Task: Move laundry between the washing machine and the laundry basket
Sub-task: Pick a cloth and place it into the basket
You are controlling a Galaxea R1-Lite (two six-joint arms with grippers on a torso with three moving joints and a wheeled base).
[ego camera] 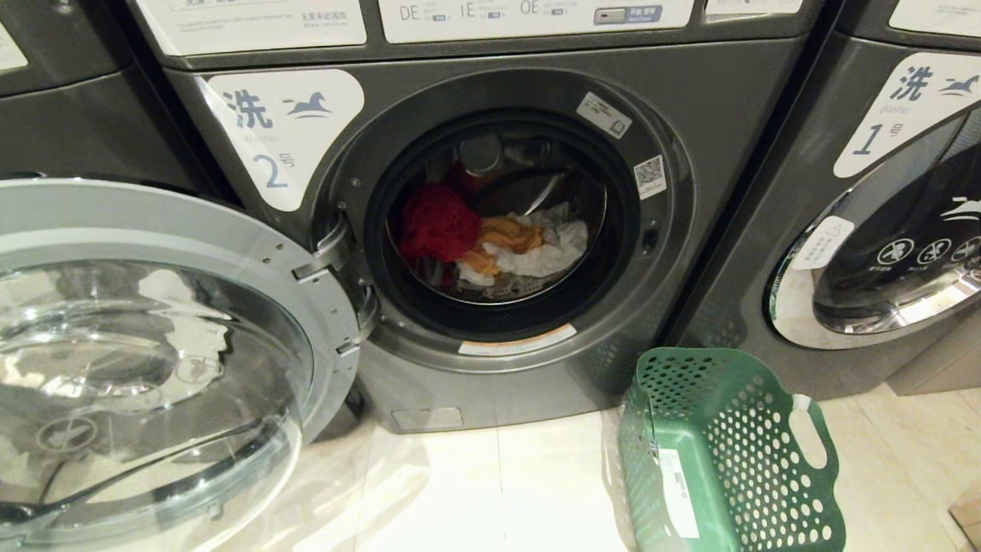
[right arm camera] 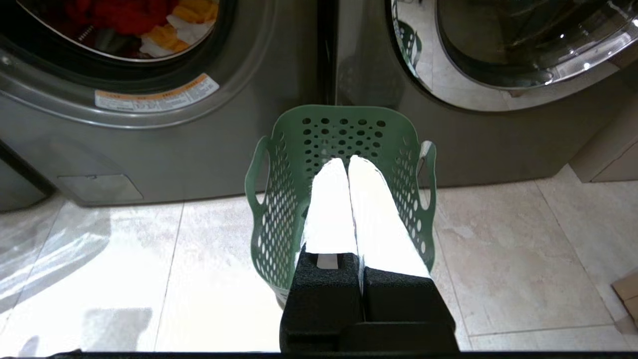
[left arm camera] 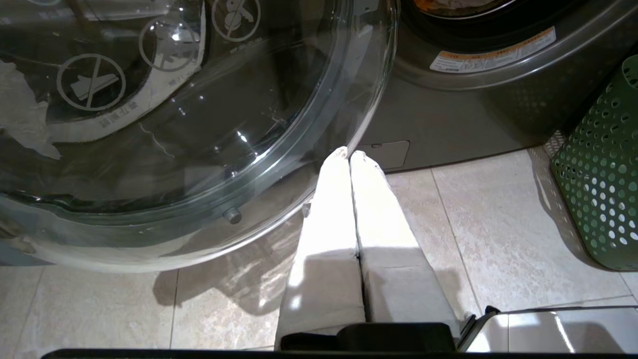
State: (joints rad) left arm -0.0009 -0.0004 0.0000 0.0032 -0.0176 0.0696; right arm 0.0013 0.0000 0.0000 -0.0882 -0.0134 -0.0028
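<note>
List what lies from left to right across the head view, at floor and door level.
Open glass door → washing machine drum opening with red garment, orange garment, white garment → laundry basket → neighbouring machine labelled 1.

Pale stone floor tiles (right arm camera: 149, 259) lie under the left jaws and the right jaws, glossy and with thin seams. Ahead of the right jaws and further to the right stands a second grey washer (ego camera: 881, 230) with a white label reading 1. Its round door (right arm camera: 523, 45) is closed and its chrome ring reflects the floor. Beside that washer, further right of the right jaws, is a low beige block (right arm camera: 608, 149). A brown cardboard corner (right arm camera: 625, 294) lies on the tiles, well apart from the right jaws. Beyond the left jaws, far left, another dark machine (ego camera: 69, 100) shows partly.
</note>
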